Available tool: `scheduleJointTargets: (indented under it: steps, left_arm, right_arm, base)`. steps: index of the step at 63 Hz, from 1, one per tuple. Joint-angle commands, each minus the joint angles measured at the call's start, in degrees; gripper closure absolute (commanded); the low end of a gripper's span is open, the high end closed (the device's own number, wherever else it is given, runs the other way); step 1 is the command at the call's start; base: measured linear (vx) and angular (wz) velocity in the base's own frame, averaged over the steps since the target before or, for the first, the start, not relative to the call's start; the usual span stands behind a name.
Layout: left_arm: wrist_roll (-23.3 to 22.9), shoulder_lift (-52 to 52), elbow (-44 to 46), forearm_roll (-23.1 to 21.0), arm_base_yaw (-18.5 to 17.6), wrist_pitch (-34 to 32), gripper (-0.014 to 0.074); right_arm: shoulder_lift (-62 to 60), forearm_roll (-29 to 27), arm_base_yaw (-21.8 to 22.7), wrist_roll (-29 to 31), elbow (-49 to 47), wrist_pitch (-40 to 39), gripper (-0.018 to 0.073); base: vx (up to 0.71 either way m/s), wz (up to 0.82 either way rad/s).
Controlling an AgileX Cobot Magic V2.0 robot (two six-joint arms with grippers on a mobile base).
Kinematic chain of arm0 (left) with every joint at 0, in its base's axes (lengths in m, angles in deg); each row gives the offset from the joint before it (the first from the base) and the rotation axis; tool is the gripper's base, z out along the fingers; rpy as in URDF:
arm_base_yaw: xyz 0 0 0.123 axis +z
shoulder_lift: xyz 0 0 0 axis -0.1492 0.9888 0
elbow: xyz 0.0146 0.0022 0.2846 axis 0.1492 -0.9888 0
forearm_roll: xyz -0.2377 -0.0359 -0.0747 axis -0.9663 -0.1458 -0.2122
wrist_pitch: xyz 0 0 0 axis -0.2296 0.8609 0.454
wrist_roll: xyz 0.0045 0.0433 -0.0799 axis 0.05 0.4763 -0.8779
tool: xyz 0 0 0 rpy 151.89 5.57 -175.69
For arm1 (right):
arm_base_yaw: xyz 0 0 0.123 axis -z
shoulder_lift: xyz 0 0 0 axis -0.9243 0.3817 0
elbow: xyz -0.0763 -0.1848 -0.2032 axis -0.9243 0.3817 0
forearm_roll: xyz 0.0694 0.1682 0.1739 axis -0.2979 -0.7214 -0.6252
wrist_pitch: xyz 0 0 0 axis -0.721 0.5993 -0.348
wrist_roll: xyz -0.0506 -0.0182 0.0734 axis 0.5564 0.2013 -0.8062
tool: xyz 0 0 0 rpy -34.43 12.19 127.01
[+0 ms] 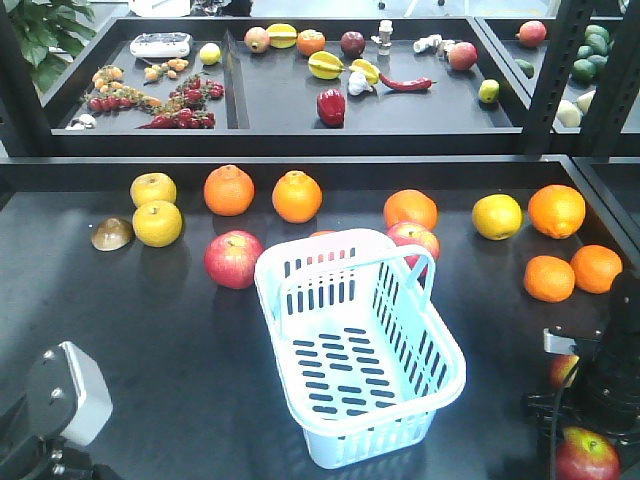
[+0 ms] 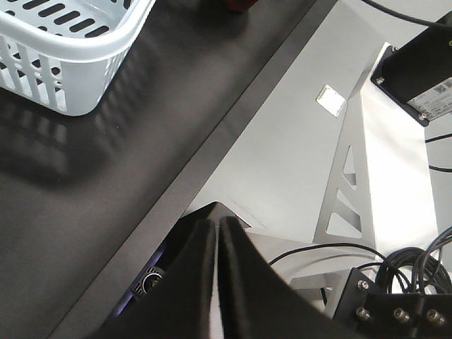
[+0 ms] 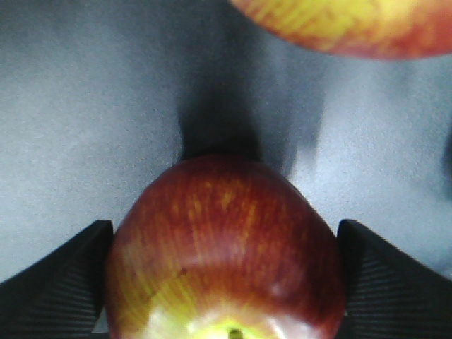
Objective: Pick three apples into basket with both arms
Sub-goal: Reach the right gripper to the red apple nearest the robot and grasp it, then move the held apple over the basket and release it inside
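Presently the right gripper is clasping a dark red, yellow-blushed round apple low over the black table; the left gripper is hanging shut, empty; the pale blue slotted plastic basket is holding nothing yet.

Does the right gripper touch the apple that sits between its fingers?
Touching. The right wrist view shows the right gripper with both fingers against the sides of the apple, and no gap is visible.
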Motion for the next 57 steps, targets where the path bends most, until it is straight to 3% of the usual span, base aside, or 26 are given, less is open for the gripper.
scheduleJointTargets:
  steps: [1, 11, 27, 34, 40, 48, 57]
  left_arm:
    - [-0.61, -0.7, 1.38, -2.75, -0.25, -0.93, 0.0603]
    - [-0.61, -0.7, 1.38, -2.75, -0.25, -1.05, 0.0603]
    - [-0.61, -0.7, 1.38, -2.75, -0.25, -1.15, 0.0603]
    - [-0.61, -0.7, 1.38, -2.75, -0.25, -1.15, 0.0603]
    - [-0.61, -0.7, 1.38, -2.75, -0.25, -1.22, 0.0603]
    - [-0.61, -0.7, 1.38, -2.75, -0.25, -1.48, 0.0603]
    - [-0.61, -0.7, 1.38, -2.75, -0.25, -1.51, 0.0603]
  right_arm:
    - [-2.87, -0.35, 0.2, 1.33, -1.05, 0.61, 0.0013]
    - [-8.1, -1.69, 0.2, 3.69, -1.05, 0.56, 0.0176]
    - [-24.96, -7.92, 0.2, 10.23, -1.05, 2.56, 0.0576]
    - [-32.37, -16.48, 0.04, 15.82, -1.05, 3.01, 0.0569]
    - [-37.71, -25.87, -1.57, 25.1, -1.05, 3.68, 0.0568]
    - [-41.37, -37.43, -7.82, 33.03, -0.85, 4.27, 0.0565]
    - [-39.78, -40.82, -17.87, 34.11, -0.85, -0.85, 0.0561]
  base:
    - [0.0, 0.0]
    - [0.0, 0.0]
    - [0.0, 0.0]
    - [0.0, 0.0]
    - [0.0, 0.0]
    - [0.0, 0.0]
    - [0.0, 0.0]
